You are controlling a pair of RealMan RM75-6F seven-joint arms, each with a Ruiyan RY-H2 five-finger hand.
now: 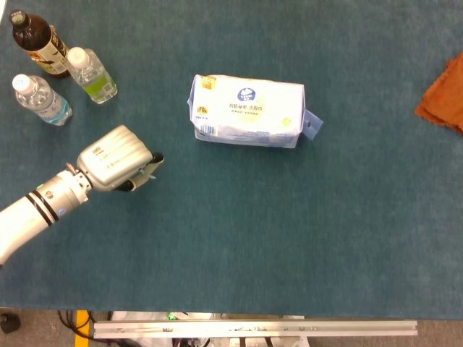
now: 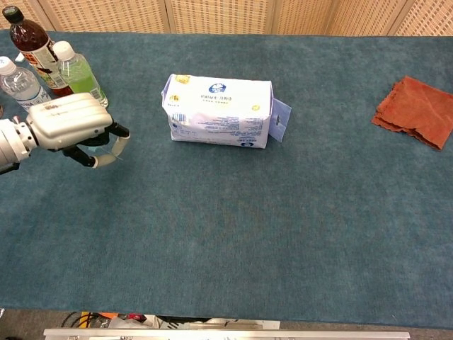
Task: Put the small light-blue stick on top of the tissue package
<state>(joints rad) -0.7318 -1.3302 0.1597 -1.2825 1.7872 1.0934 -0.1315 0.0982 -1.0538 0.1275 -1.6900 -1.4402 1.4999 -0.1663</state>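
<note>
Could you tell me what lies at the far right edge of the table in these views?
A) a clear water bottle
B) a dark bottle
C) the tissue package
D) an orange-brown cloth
D: the cloth lies at the right edge, while the bottles stand far left and the tissue package sits near the middle.

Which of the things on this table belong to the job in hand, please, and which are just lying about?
Job:
- stick, small and light blue, pinched in the left hand
- tissue pack, nothing on top yet

Lying about:
- brown bottle
- green bottle
- clear bottle
- orange cloth at the far right
</note>
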